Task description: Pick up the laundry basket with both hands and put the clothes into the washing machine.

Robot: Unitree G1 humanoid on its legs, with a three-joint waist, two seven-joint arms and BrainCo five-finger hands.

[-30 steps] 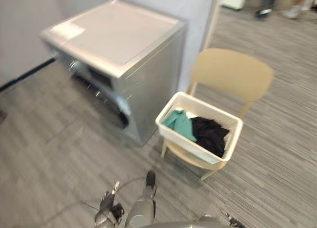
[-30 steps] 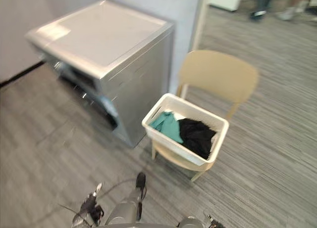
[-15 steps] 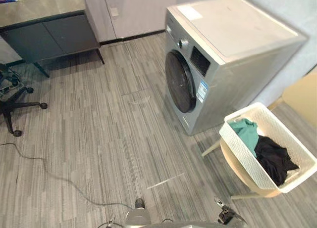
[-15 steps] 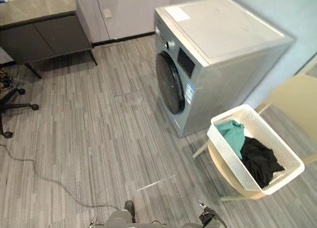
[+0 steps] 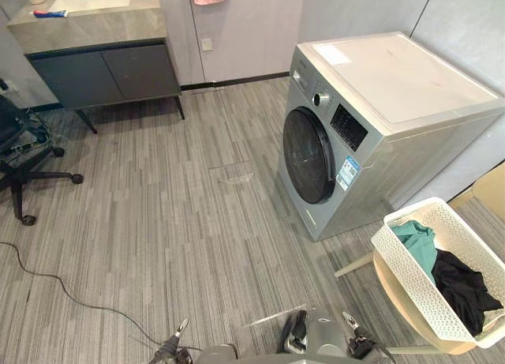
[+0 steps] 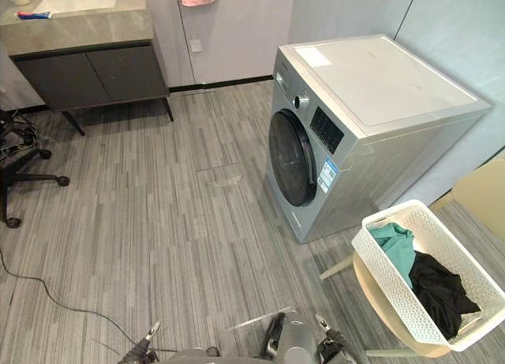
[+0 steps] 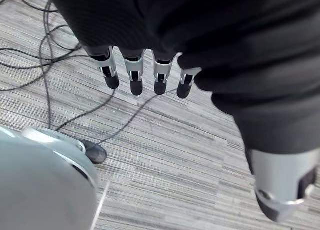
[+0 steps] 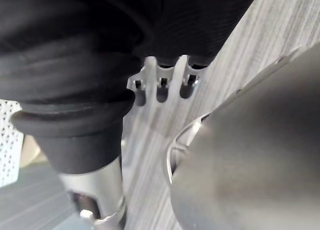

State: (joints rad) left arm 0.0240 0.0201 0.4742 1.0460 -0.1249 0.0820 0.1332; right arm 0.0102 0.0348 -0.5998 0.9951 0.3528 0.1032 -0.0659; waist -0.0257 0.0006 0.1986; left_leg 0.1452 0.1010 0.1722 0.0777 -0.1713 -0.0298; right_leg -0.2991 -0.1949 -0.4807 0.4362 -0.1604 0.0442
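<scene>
L hand (image 7: 135, 76) & R hand (image 8: 161, 86) hang over the floor (image 5: 158, 222), fingers straight and slack, holding nothing. Basket (image 5: 406, 283) sits on a chair (image 5: 493, 192), well ahead of the R hand and out to its right, next to the washer (image 5: 379, 135). Inside are clothes: green top (image 5: 418, 242) and black piece (image 5: 465, 289). Prob. light. Stiff plastic lattice, soft load. Best gripped at the rim on opposite sides and kept level.

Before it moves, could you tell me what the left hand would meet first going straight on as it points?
Most likely the grey floor: the left hand points its straight fingers down at it, with nothing visibly between.
</scene>
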